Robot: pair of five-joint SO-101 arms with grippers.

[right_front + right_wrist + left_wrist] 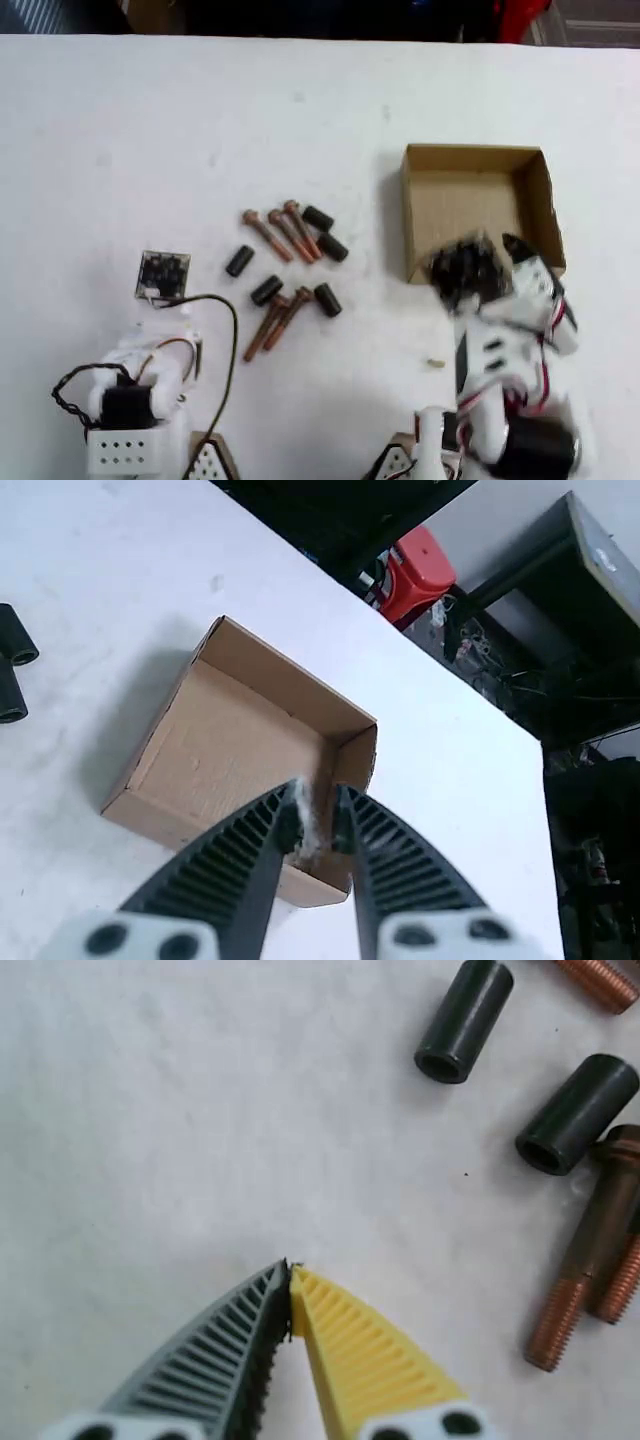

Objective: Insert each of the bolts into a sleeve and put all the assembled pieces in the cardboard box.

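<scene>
White left arm [135, 400], right arm [500, 350]; black cables [232, 350]; ribbed grey-yellow, black jaws.

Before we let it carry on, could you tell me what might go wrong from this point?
The bolts and sleeves lie bunched and touching, so picking one may nudge or roll its neighbours. The right end effector hangs over a wall of the cardboard box; coming down, it could shove the empty box.

The left end effector [290, 1272] was held over the white desk [150, 1110], its grey and yellow tips pressed together. One black sleeve [463, 1020] was laid apart from a second sleeve [578, 1112], whose open end was set just beside the head of a copper bolt [590, 1250].
</scene>
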